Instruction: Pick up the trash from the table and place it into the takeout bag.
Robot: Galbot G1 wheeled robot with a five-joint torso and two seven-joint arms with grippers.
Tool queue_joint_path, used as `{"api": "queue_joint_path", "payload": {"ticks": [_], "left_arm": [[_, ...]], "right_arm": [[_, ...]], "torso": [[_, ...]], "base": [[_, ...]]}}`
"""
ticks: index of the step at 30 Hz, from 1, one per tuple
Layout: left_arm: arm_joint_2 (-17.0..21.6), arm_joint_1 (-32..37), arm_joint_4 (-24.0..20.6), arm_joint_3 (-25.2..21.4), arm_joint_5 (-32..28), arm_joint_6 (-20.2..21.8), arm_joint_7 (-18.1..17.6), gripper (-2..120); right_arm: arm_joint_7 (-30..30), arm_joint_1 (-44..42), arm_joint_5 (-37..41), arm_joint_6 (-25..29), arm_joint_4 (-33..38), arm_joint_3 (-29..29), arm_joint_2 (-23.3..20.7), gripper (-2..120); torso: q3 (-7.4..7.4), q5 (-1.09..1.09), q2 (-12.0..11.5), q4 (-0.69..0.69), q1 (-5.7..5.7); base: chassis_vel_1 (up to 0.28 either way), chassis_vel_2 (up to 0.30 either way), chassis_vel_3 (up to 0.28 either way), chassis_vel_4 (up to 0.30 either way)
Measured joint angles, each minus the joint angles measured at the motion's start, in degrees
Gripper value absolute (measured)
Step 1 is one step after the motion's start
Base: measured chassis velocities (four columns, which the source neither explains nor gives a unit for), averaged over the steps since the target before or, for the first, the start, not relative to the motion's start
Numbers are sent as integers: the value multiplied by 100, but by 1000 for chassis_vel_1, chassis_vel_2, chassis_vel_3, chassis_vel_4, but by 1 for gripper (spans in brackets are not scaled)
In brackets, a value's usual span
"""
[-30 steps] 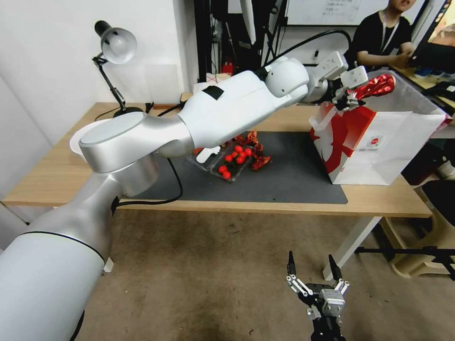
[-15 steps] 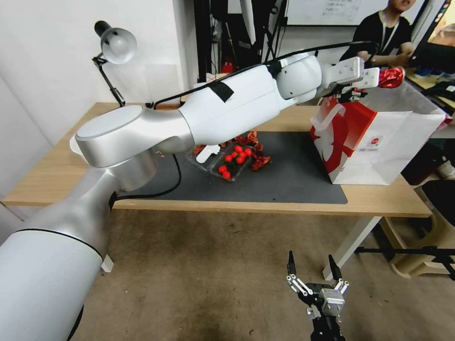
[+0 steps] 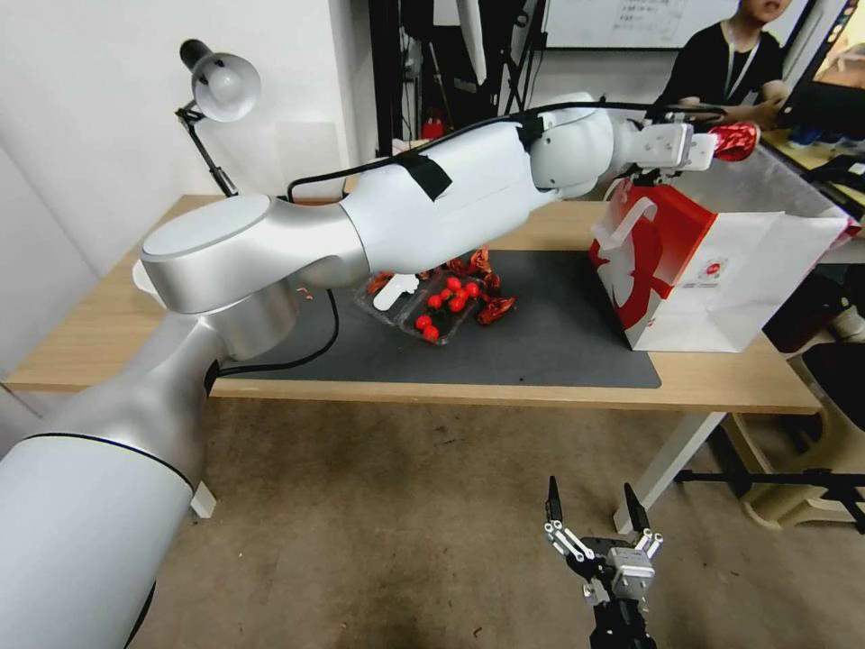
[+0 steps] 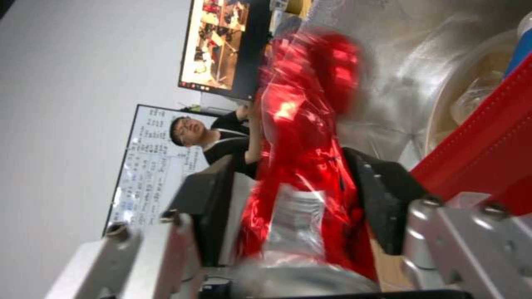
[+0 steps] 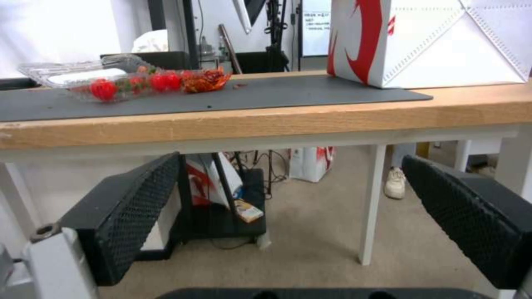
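Table (image 3: 721,383): takeout bag (image 3: 721,270), left gripper (image 3: 712,149) releasing crushed red can (image 3: 734,141) above; right gripper (image 3: 599,532) spread.

The tall red-and-white paper takeout bag (image 3: 712,270) stands on the long light-wood tabletop (image 3: 108,333), right of the clear plastic tray of red fruit (image 3: 432,311) on the dark grey mat (image 3: 559,342).

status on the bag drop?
Left gripper opening on crushed red can, above takeout bag mouth. Right gripper open, parked low below table edge. Nothing blocking the bag.
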Motion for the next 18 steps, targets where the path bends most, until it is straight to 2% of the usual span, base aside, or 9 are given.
{"api": "queue_joint_path", "payload": {"ticks": [2, 4, 5, 7, 9, 10, 13, 18], "left_arm": [[0, -3, -4, 5, 26, -4, -9, 57], [0, -12, -18, 19, 103, -11, -47, 67], [0, -12, -18, 19, 103, -11, -47, 67], [0, -26, -48, 52, 146, -4, -120, 81], [0, -30, -52, 59, 151, 1, -134, 84], [0, -42, -55, 90, 165, 10, -189, 93], [0, -44, -46, 83, 161, 53, -281, 99], [4, -16, -41, -33, 101, 128, -296, 100]], "right_arm": [[0, 1, 0, 0, -3, -1, -2, 100], [1, 7, 2, 0, -13, -3, -4, 100], [1, 7, 2, 0, -13, -3, -4, 100], [2, 26, 3, 0, -35, -10, -8, 100], [2, 31, 4, 0, -41, -13, -10, 100], [2, 49, 4, -1, -51, -24, -16, 100], [2, 80, 6, -9, -79, -39, -28, 100], [2, 110, 13, -26, -96, -48, -55, 100]], "torso": [[0, 0, 0, 0, 0], [0, 0, 0, 0, 0], [0, 0, 0, 0, 0], [0, 0, 0, 0, 0], [0, 0, 0, 0, 0], [0, 0, 0, 0, 0], [0, 0, 0, 0, 0], [0, 0, 0, 0, 0]], "base": [[0, 0, 0, 0], [0, 0, 0, 0], [0, 0, 0, 0], [0, 0, 0, 0], [0, 0, 0, 0], [0, 0, 0, 0], [0, 0, 0, 0], [0, 0, 0, 0]]}}
